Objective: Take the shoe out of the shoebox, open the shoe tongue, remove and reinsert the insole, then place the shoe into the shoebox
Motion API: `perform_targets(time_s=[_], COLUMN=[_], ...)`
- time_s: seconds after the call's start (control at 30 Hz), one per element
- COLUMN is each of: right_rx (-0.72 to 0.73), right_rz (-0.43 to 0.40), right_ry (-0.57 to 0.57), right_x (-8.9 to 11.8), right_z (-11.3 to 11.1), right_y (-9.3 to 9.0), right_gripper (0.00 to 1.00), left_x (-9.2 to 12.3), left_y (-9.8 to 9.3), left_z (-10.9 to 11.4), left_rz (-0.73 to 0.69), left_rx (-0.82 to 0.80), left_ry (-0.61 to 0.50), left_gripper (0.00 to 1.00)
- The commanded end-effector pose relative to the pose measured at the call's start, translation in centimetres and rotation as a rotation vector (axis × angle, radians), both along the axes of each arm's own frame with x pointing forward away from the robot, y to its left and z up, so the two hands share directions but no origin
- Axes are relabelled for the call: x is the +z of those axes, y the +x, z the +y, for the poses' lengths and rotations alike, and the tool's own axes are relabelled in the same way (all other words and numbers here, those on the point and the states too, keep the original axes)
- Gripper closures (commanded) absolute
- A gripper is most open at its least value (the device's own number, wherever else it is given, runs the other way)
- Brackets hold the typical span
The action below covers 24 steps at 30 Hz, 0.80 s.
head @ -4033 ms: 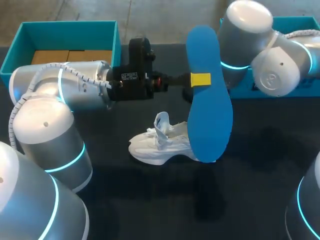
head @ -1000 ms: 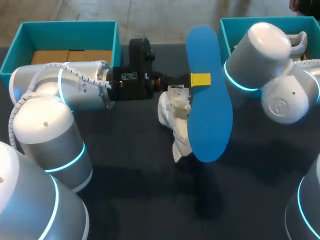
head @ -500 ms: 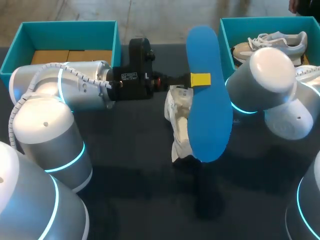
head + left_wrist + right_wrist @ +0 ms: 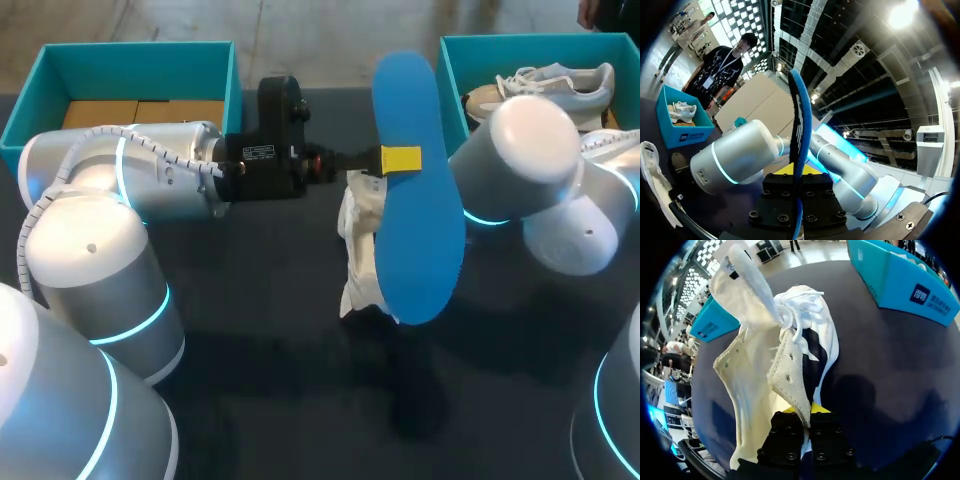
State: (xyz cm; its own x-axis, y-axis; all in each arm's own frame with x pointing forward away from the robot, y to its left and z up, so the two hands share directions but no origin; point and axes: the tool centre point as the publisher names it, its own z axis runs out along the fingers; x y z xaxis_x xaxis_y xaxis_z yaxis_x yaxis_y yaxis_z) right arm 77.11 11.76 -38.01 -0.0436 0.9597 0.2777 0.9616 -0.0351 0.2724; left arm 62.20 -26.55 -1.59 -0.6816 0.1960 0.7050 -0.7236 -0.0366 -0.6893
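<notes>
My left gripper (image 4: 400, 160) is shut on a blue insole (image 4: 415, 190) and holds it up on edge over the table's middle. In the left wrist view the insole (image 4: 801, 125) runs edge-on between the yellow tips. A white shoe (image 4: 360, 240) is held low at the table top, toe pointing to the back, just behind the insole, partly hidden by it. My right gripper (image 4: 802, 412) is shut on the shoe's side wall (image 4: 787, 375); its tongue (image 4: 752, 280) stands up and its laces (image 4: 797, 307) are loose. In the head view the insole hides the right gripper.
A teal shoebox (image 4: 470, 60) at the back right holds a second pale shoe (image 4: 550, 85). Another teal box (image 4: 45, 80) at the back left holds brown cardboard (image 4: 140, 110). My right arm's elbow (image 4: 530, 160) sits in front of the right box.
My right arm swung lower, uncovering the shoe in the right box, and carried the white shoe slightly right, closer behind the insole. The left arm and insole have not moved.
</notes>
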Motion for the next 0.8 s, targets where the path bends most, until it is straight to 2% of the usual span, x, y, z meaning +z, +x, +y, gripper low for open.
perform_targets(time_s=[0.03,0.47,0.5,0.53,0.57,0.6,0.73,0.8], right_rx=[-0.001,0.041,0.041,0.042,0.046,0.047,0.051,0.05], right_rz=[-0.004,0.007,0.008,0.007,0.006,0.006,0.009,0.009], right_ry=[0.002,0.009,0.011,0.013,0.018,0.019,0.018,0.034], right_x=[-0.24,-0.99,-1.01,-1.02,-1.04,-1.08,-1.13,-0.81], right_z=[0.51,0.68,0.63,0.61,0.55,0.49,0.25,0.11], right_y=[-0.01,0.11,0.11,0.11,0.1,0.11,0.15,0.13], right_gripper=[1.0,1.0,0.72,0.59,0.53,0.5,0.2,0.19], left_x=[-0.02,-0.02,-0.02,-0.02,-0.02,-0.02,-0.02,-0.02], left_y=[-0.06,-0.06,-0.06,-0.06,-0.06,-0.06,-0.06,-0.06], left_z=[-0.15,-0.15,-0.15,-0.15,-0.15,-0.15,-0.15,-0.15], left_rz=[0.001,0.001,0.001,0.001,0.001,0.001,0.001,0.001], left_rx=[0.004,0.004,0.004,0.004,0.004,0.004,0.004,0.004], left_ry=[-0.004,-0.004,-0.004,-0.004,-0.004,-0.004,-0.004,-0.004], left_gripper=[1.0,1.0,1.0,1.0,1.0,1.0,1.0,1.0])
